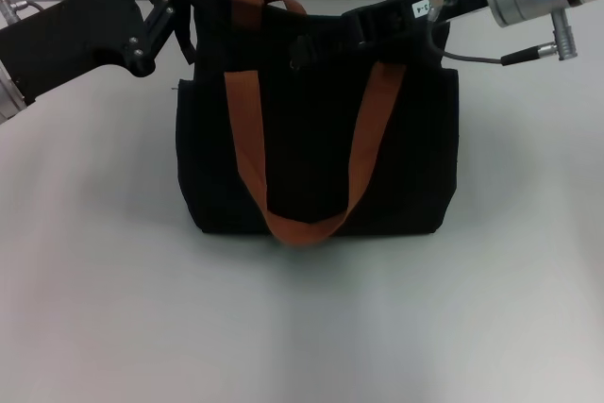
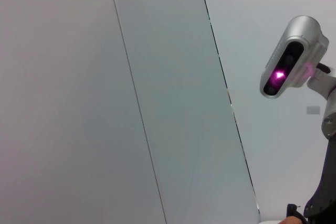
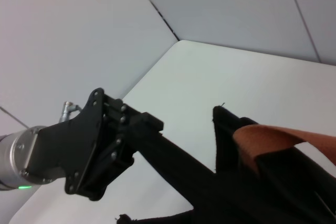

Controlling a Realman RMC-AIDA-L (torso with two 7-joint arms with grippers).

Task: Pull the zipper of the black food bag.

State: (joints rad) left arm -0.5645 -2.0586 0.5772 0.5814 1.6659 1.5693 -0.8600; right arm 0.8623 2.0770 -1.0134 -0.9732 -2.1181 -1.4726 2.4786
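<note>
The desk point(image 1: 94, 309) carries the black food bag point(image 1: 316, 158), which stands upright at the middle of the head view with one rust-orange strap point(image 1: 247, 129) draped down the near face and the other at the far top edge. The top edge of the bag, along which the zip track must run, is laid out from the robot's left to its right, so the pull is judged to be a sideways one along that axis. The left end effector point(image 1: 179, 7) is placed at the upper left corner of the bag and is pressed together on a black fabric strip point(image 3: 173, 163) that leads off that corner; in the right wrist view the strip is seen stretched taut between the fingers and the bag. The right end effector point(image 1: 326, 44) is reached in from the right, low over the middle of the top edge, and is the nearer of the two to the track. Its fingers are partly spread, though hard to make out, since black parts lie against black cloth. The zipper is not made out in any view; it is judged to lie on the top edge at or just beside the right end effector, with travel expected along the track while the left corner is held.
</note>
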